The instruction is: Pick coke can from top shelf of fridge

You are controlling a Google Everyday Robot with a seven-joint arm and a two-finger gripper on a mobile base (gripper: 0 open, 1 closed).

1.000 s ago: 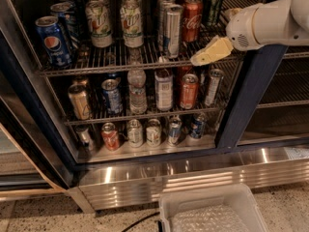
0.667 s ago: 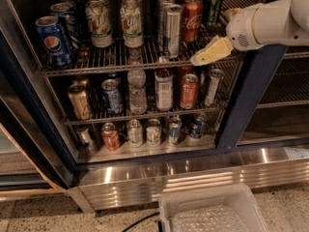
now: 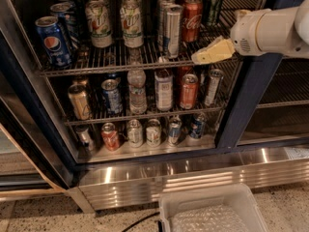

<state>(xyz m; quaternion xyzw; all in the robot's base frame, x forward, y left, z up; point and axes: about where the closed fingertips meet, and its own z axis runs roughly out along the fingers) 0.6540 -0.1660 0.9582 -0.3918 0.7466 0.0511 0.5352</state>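
Note:
The coke can (image 3: 192, 18), red with white script, stands upright on the top shelf (image 3: 120, 61) of the fridge (image 3: 242, 98), toward the right, behind a slim silver-and-blue can (image 3: 172, 30). My gripper (image 3: 206, 56), tan on a white arm, comes in from the right. It hovers at the front rail of the top shelf, just below and to the right of the coke can, apart from it and holding nothing.
A Pepsi can (image 3: 53, 40) and two green-and-white cans (image 3: 99, 24) stand further left on the top shelf. Cans and bottles fill the middle shelf (image 3: 145, 112) and the lower shelf. A white bin (image 3: 212, 210) sits on the floor below the stainless base (image 3: 169, 175).

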